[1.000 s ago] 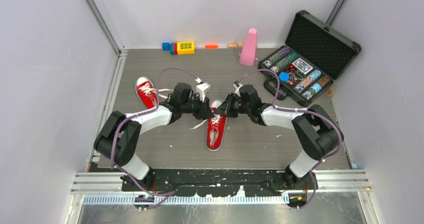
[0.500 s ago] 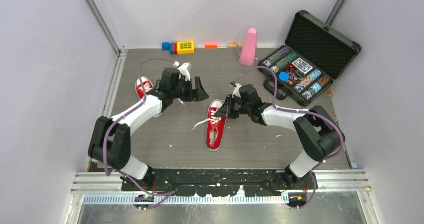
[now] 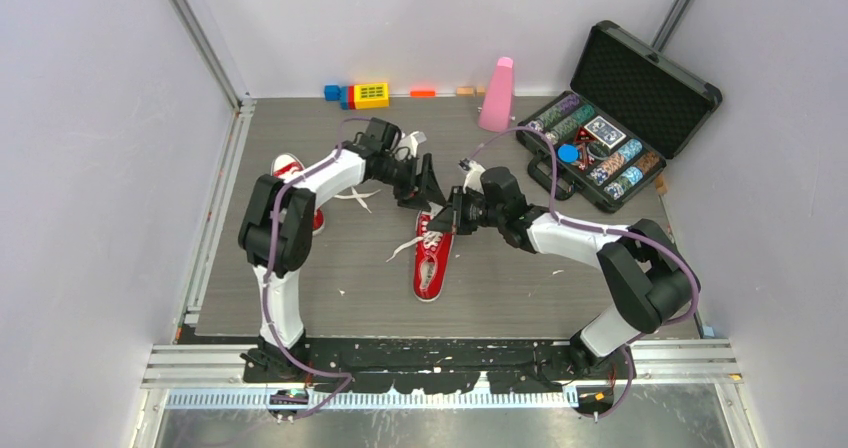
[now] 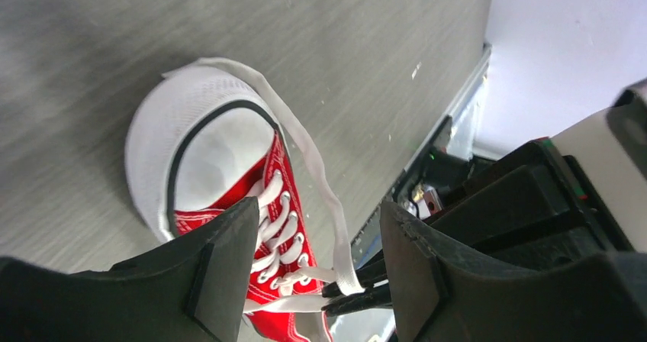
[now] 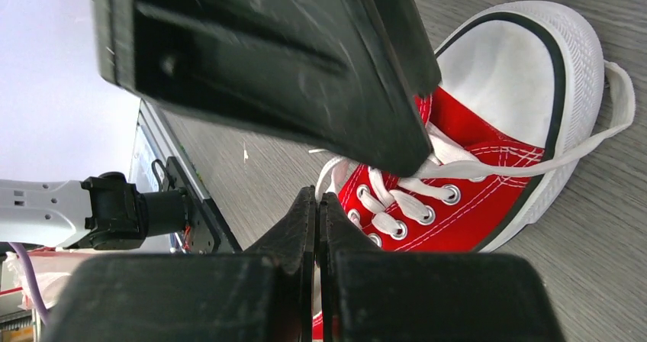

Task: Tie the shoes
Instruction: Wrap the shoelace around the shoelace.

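Top external leaves much hidden: the left arm crosses the second shoe [image 3: 288, 166], so only red scraps of it show at the left of the tabletop [image 3: 520, 288]. Both claws crowd over the far end of the middle shoe [image 3: 431, 266], which lies near the tabletop's centre, so the laces beneath them cannot be made out. From above the left claw [image 3: 427, 183] reads as spread, poised by that far end, and the right claw [image 3: 447, 218] sits against the shoe — whether it grips anything is unclear there. Left wrist settles it: between its own parted fingers [image 4: 229, 273] the white toe cap [image 4: 206, 159] shows, and a lace [image 4: 305, 151] loops round it and runs to the right claw's thin black tips, which are pinched on it. The rest of the shoe is cut off at the bottom edge. Right wrist shows its fingers [image 5: 301, 235] pressed together without a gap, a left-claw finger blocking the upper frame, and the eyelets [image 5: 450, 195] and lace crossings up close — detail the other views lack.
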Motion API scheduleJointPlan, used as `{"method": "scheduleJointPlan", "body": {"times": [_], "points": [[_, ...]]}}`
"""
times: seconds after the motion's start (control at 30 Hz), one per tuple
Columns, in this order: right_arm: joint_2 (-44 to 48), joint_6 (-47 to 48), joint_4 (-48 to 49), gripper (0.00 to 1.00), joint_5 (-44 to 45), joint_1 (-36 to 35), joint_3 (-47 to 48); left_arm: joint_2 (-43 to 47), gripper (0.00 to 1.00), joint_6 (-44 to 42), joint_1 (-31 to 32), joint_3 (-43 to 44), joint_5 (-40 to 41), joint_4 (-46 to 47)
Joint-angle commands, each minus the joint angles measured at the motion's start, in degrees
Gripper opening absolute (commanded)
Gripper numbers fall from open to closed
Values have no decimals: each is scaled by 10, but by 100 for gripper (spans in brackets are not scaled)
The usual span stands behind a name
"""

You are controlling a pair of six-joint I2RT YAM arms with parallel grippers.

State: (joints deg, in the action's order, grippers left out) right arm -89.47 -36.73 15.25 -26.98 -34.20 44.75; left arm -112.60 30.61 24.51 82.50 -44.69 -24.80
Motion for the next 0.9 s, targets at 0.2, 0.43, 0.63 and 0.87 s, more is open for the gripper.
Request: {"method": "scheduleJointPlan", "body": {"times": [0.2,0.43,0.63,0.87], "points": [[5,14,27,0,-7,-5,9,-80,53,-32,38,93,-100,-96],[6,13,26,0,-8,-5,8,-111,40,-31,41,122,-86,-117],[5,12,26,0,-10,-5,8,-143,35,-28,41,155,-70,-134],[4,11,26,0,-11,-6,8,-145,15,-29,39,161,-57,-142]]}}
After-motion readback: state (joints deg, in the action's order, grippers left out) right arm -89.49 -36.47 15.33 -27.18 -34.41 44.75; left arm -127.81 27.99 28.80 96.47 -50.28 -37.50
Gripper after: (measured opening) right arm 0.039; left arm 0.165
